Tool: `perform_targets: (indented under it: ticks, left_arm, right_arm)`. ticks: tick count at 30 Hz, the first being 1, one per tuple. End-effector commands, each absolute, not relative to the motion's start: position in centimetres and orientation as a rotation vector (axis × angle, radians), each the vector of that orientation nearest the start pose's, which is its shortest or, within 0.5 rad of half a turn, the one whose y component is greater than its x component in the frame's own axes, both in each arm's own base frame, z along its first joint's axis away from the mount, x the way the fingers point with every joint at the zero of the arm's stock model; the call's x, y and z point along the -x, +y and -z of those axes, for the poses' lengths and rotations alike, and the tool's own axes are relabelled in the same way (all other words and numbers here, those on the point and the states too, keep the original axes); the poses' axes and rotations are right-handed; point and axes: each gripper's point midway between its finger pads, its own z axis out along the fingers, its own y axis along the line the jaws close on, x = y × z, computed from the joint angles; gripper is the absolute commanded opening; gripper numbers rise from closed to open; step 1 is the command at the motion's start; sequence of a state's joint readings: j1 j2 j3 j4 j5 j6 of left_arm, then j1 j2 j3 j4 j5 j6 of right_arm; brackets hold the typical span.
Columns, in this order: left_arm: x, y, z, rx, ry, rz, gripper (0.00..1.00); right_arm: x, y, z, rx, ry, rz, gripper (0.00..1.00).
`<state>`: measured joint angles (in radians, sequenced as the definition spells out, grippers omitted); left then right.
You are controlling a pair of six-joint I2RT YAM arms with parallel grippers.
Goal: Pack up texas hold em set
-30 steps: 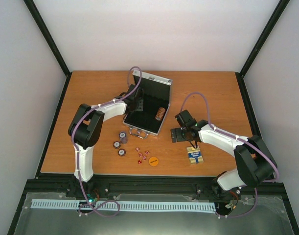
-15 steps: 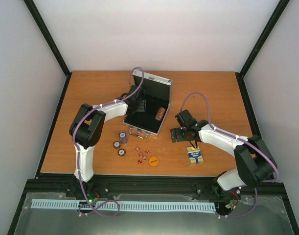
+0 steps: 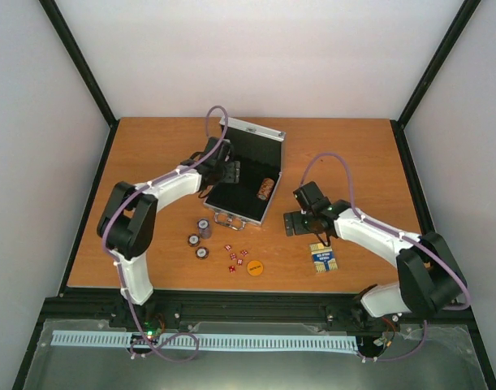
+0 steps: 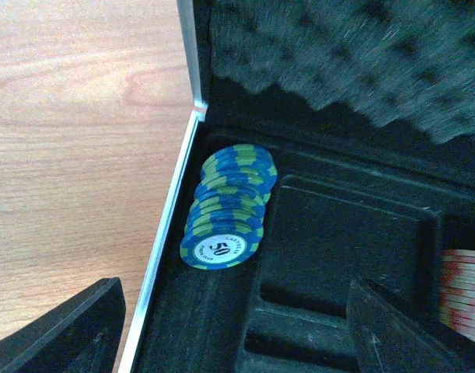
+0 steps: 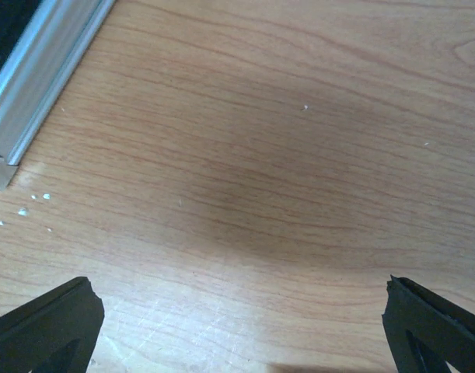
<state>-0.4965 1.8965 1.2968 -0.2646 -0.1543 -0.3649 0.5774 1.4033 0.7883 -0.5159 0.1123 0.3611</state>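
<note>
The silver case [image 3: 273,136] lies open at the table's middle back, black lining up. My left gripper [image 3: 230,172] hovers over its left side, open with nothing between the fingers [image 4: 62,330]. A row of blue-green chips [image 4: 229,203] lies in the left slot just past the fingertips, free of them. A reddish chip row [image 3: 266,188] rests in the right slot. Three chip stacks [image 3: 200,237], red dice [image 3: 235,256], the orange disc [image 3: 255,266] and the card deck [image 3: 323,258] sit on the table. My right gripper [image 3: 300,223] stands open above bare wood.
The case's metal handle [image 3: 230,219] faces the near side. Its aluminium corner [image 5: 43,62] shows at the upper left of the right wrist view. Black frame rails border the wooden table [image 3: 150,154] at the left, right and front.
My left gripper has opened and drawn back a little, leaving the blue-green chips in the case's left slot. Its elbow swung left. The right arm barely shifted.
</note>
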Motion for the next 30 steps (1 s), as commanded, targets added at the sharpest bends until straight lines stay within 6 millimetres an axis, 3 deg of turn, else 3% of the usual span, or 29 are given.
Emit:
perform_targets:
  ticks: [1,8,14,19,23,27,30]
  left_arm:
    - [-43.7,-21.1,-12.3,-0.067,2.412,0.25,0.81]
    - [-42.5,-18.7,-13.0,-0.004,2.447,0.206,0.82]
    - [-41.1,-15.0,-12.1,0.157,2.522,0.204,0.84]
    - [-39.4,-12.6,-11.4,0.238,2.57,0.189,0.84]
    - [-38.9,-10.9,-11.1,0.26,2.571,0.086,0.84]
    - [-39.9,-11.0,-11.0,0.251,2.546,0.074,0.84]
    - [-40.9,-11.4,-10.5,0.224,2.54,0.078,0.91]
  right_arm:
    - [-27.3,15.2,-7.4,0.271,2.659,-0.141,1.0]
    - [-27.3,16.3,-8.5,0.288,2.648,-0.222,1.0]
    - [-27.2,17.5,-10.1,0.321,2.619,-0.315,1.0]
    - [-26.9,18.8,-10.3,0.351,2.629,-0.393,1.0]
    - [-27.4,19.8,-11.1,0.374,2.608,-0.411,1.0]
    - [-28.2,20.6,-12.3,0.389,2.576,-0.436,1.0]
    - [-28.7,21.1,-12.7,0.394,2.566,-0.448,1.0]
